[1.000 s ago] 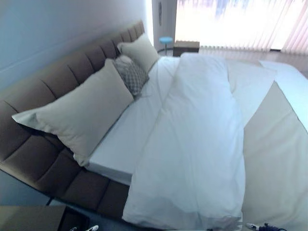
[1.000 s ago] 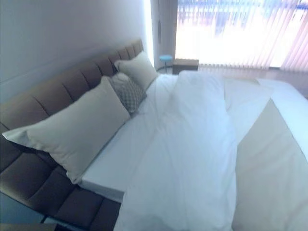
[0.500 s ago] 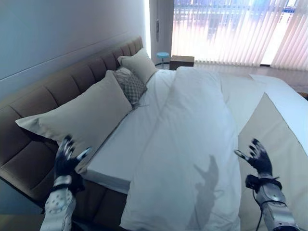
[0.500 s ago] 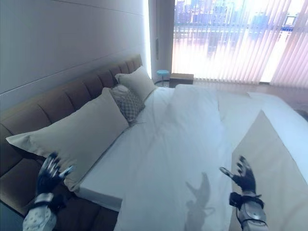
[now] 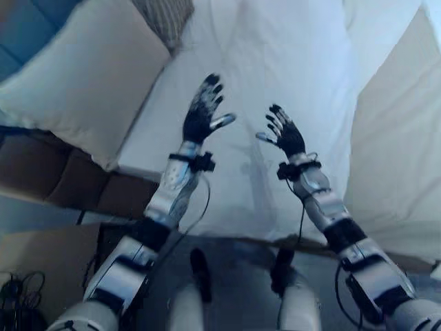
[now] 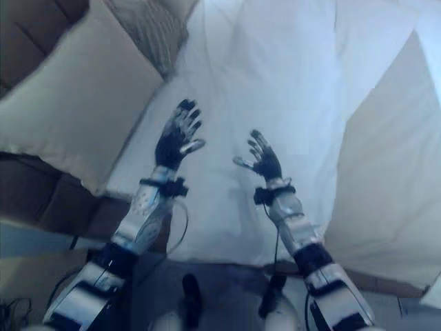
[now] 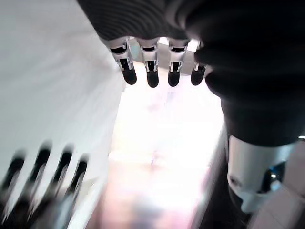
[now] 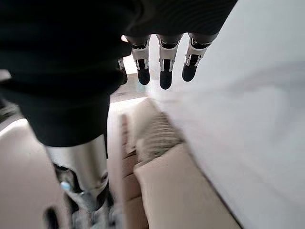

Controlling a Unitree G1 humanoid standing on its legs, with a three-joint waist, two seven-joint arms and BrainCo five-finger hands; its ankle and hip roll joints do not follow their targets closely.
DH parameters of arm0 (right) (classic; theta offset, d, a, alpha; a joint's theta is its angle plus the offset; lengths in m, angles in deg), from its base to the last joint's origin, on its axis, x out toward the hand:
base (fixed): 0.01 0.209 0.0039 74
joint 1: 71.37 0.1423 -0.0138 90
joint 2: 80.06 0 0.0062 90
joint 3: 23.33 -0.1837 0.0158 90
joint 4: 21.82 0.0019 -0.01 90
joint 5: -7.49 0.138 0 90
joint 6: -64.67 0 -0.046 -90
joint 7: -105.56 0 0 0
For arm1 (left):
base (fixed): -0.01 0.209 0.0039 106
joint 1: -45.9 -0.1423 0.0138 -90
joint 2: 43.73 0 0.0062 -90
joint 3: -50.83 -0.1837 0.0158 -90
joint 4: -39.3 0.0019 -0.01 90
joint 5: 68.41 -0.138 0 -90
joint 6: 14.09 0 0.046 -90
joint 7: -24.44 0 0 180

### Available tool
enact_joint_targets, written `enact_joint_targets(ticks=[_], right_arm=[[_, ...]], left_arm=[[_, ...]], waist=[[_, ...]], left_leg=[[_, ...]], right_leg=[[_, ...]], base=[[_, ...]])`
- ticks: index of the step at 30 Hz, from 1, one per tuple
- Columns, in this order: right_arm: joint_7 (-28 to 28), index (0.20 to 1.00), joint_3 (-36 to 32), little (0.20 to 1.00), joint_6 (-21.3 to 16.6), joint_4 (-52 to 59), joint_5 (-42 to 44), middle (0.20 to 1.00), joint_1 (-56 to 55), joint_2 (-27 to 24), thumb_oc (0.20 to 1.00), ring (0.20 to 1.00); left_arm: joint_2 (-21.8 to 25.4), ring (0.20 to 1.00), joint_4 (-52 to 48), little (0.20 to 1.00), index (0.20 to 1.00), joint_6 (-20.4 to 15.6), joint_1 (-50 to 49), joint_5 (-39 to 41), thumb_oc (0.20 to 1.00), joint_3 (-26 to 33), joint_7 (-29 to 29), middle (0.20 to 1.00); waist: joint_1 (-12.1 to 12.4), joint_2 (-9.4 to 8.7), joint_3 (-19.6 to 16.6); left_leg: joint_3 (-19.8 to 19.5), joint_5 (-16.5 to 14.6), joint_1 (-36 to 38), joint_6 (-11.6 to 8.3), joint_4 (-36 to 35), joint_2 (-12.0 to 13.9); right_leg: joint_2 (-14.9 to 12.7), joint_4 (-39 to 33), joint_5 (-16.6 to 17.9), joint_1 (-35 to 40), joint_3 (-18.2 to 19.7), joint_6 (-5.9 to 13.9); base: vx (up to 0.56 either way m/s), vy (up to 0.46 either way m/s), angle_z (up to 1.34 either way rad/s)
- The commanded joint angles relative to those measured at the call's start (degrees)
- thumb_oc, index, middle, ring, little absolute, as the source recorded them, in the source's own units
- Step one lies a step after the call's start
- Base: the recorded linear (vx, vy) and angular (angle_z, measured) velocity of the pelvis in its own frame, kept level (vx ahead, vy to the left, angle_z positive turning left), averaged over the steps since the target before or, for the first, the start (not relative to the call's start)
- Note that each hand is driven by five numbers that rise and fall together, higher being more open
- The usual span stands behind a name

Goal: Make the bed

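Observation:
A white duvet (image 5: 289,62) lies bunched lengthwise down the middle of the bed, its near end hanging over the bed's near edge. My left hand (image 5: 201,117) and right hand (image 5: 285,135) are raised side by side above that near end, fingers straight and spread, holding nothing. In the left wrist view my left hand's fingers (image 7: 151,71) stand straight. The right hand's fingers (image 8: 165,72) are likewise straight in the right wrist view, with the duvet (image 8: 248,124) beside them. A large cream pillow (image 5: 83,83) leans at the left, and a patterned cushion (image 5: 165,15) lies past it.
A brown padded bed frame (image 5: 62,186) runs below the pillow at the left. A beige cover (image 5: 396,158) lies over the bed's right side. A flat brown surface (image 5: 41,255) sits at the lower left beside the bed.
The camera has tipped down toward the bed's near edge. Both hands have come up and inward from the lower corners and now stand close together over the duvet.

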Motion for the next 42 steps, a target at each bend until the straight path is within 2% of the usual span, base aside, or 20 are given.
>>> enact_joint_targets(ticks=[1,2,5,9,13,15,20,23,27,30,35,42], right_arm=[[1.63,1.0,2.02,1.0,-2.32,2.91,7.01,1.0,4.07,2.85,1.0,1.0],[1.62,1.0,2.01,1.0,-2.33,2.86,7.03,1.0,4.4,2.77,1.0,1.0],[2.14,1.0,2.88,1.0,-1.93,2.29,8.35,1.0,6.77,3.06,1.0,1.0],[-0.2,1.0,1.65,1.0,-2.86,-3.46,10.74,1.0,12.29,2.73,1.0,1.0],[-3.49,1.0,0.25,1.0,-2.58,-10.64,8.47,1.0,16.24,-1.05,1.0,1.0],[-4.98,1.0,-0.85,1.0,-2.25,-15.54,6.81,1.0,18.01,-3.39,1.0,1.0],[-5.26,1.0,-2.81,1.0,-0.96,-25.12,4.35,1.0,17.91,-9.58,1.0,1.0],[-6.05,1.0,-5.76,1.0,-1.02,-30.05,4.16,1.0,15.45,-13.49,1.0,1.0],[-6.97,1.0,-10.97,1.0,-0.81,-33.75,2.32,1.0,7.41,-18.72,1.0,1.0],[-7.78,1.0,-15.1,1.0,-0.69,-35.85,1.5,1.0,0.36,-20.31,1.0,1.0],[-9.4,1.0,-22.94,1.0,-2.16,-35.84,2.5,1.0,-10.93,-18.31,1.0,1.0],[-12.45,1.0,-29.2,1.0,-1.32,-39.68,-0.14,1.0,-21.25,-16.2,1.0,1.0]], left_arm=[[-2.82,1.0,2.8,1.0,1.0,1.54,1.67,9.78,1.0,-0.9,3.71,1.0],[-2.79,1.0,3.02,1.0,1.0,1.51,2.09,9.92,1.0,-0.79,3.86,1.0],[-4.02,1.0,5.2,1.0,1.0,2.97,3.46,12.93,1.0,-0.85,5.03,1.0],[-4.76,1.0,11.15,1.0,1.0,2.79,8.46,14.74,1.0,-0.51,2.89,1.0],[-0.19,1.0,17.4,1.0,1.0,3.74,11.56,13.3,1.0,0.87,1.14,1.0],[3.55,1.0,21.97,1.0,1.0,4.09,13.07,12.4,1.0,2.37,0.23,1.0],[11.24,1.0,29.64,1.0,1.0,4.14,12.38,11.77,1.0,6.55,-0.62,1.0],[15.23,1.0,32.93,1.0,1.0,3.49,10.37,11.35,1.0,10.39,-1.87,1.0],[21.29,1.0,36.05,1.0,1.0,3.24,1.96,9.72,1.0,17.22,-3.02,1.0],[23.66,1.0,37.02,1.0,1.0,2.44,-4.38,9.88,1.0,22.58,-3.89,1.0],[23.01,1.0,36.0,1.0,1.0,0.27,-14.85,8.09,1.0,30.73,-6.24,1.0],[20.35,1.0,33.32,1.0,1.0,-1.13,-20.97,6.35,1.0,33.33,-8.83,1.0]], waist=[[-1.98,-0.55,0.1],[-1.96,-0.57,0.1],[-2.29,-0.53,0.1],[-2.44,-0.18,0.1],[-2.39,0.49,0.1],[-2.13,0.7,0.1],[-1.8,0.67,0.1],[-1.62,0.81,0.1],[-1.29,1.19,0.1],[-1.37,1.27,0.1],[-1.34,1.15,0.1],[-1.8,1.06,0.1]], left_leg=[[-1.38,-3.47,-5.68,-1.1,5.51,-0.14],[-1.32,-3.6,-6.25,-1.05,5.94,-0.12],[-1.25,-3.99,-14.4,-0.74,8.86,0.01],[-1.83,-5.17,-23.61,-0.42,13.49,0.25],[-2.35,-6.46,-29.8,-0.26,17.45,0.63],[-2.17,-7.78,-32.64,-0.22,20.58,0.82],[-2.21,-9.64,-36.8,-0.18,25.21,1.13],[-2.44,-10.38,-38.71,-0.1,27.03,1.22],[-2.46,-11.81,-40.33,0.15,29.53,1.45],[-2.58,-12.17,-41.83,0.51,30.88,1.46],[-2.49,-13.07,-43.2,1.02,32.81,1.59],[-2.41,-13.97,-44.38,1.76,34.41,1.58]], right_leg=[[-2.9,1.64,0.7,-6.0,0.66,6.49],[-3.03,2.05,0.6,-6.66,0.9,6.45],[-3.83,5.15,0.08,-14.6,2.36,6.09],[-4.91,10.27,-1.26,-23.32,3.46,5.73],[-5.48,14.05,-2.3,-29.54,4.97,5.38],[-5.88,17.05,-3.44,-32.7,5.94,5.1],[-6.34,21.13,-5.47,-36.52,6.73,4.49],[-6.68,23.15,-6.52,-38.31,6.83,4.3],[-7.35,26.16,-8.19,-40.11,7.47,4.1],[-7.85,27.71,-8.82,-41.63,7.81,3.55],[-8.89,29.5,-9.7,-43.07,7.82,3.36],[-10.18,31.47,-10.35,-44.47,8.11,3.08]], base=[[-0.12,0.007,0.08],[-0.12,0.0,0.0],[-0.08,-0.027,-0.02],[-0.04,-0.042,0.03],[0.0,-0.015,0.1],[0.05,0.027,0.02],[0.06,0.002,-0.11],[0.04,-0.017,0.02],[0.05,0.004,0.1],[0.03,0.003,0.09],[0.02,0.006,0.11],[0.01,0.009,0.02]])
